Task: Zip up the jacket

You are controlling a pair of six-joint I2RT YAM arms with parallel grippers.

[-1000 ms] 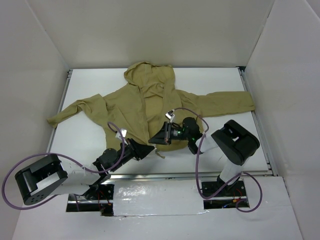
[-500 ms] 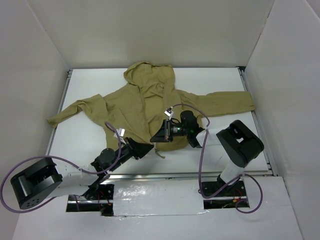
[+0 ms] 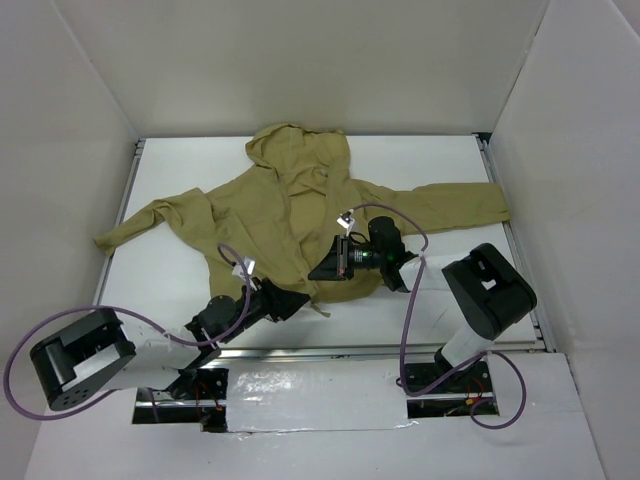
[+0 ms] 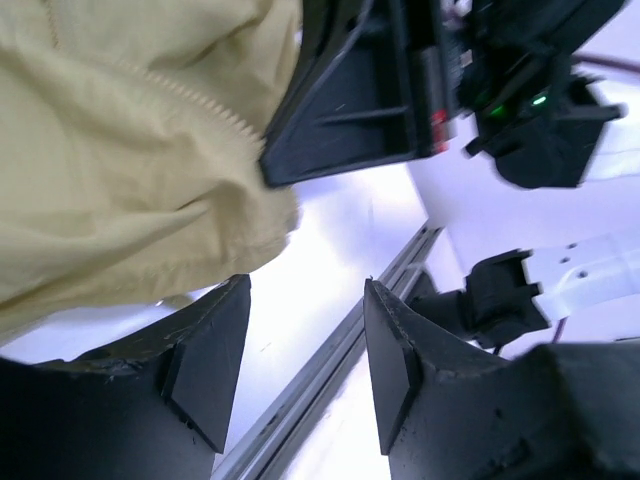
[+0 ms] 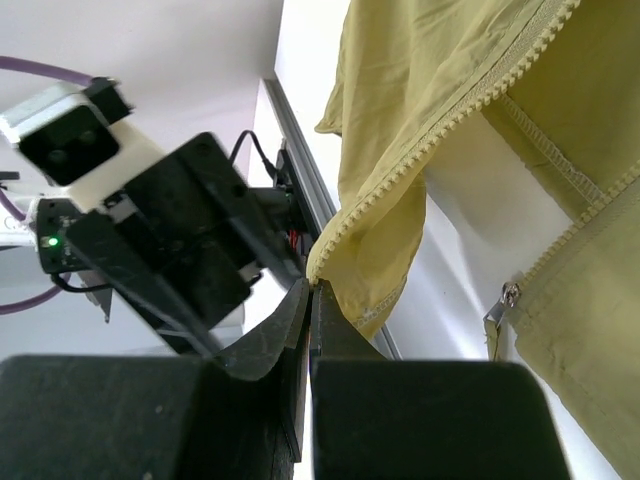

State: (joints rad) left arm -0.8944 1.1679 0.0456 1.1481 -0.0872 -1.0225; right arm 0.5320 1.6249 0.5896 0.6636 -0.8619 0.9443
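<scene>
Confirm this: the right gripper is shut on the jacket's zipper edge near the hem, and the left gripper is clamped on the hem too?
Not quite. The left gripper is open, with only table showing between its fingers and the jacket outside them, as the left wrist view shows. The rest stands: the right gripper is shut on the zipper edge.

1. A white table (image 3: 440, 170) lies inside plain white walls (image 3: 300, 60).
2. A metal rail (image 3: 350, 350) runs along its near edge.
3. A glossy white sheet (image 3: 310, 395) lies just below that rail.
</scene>
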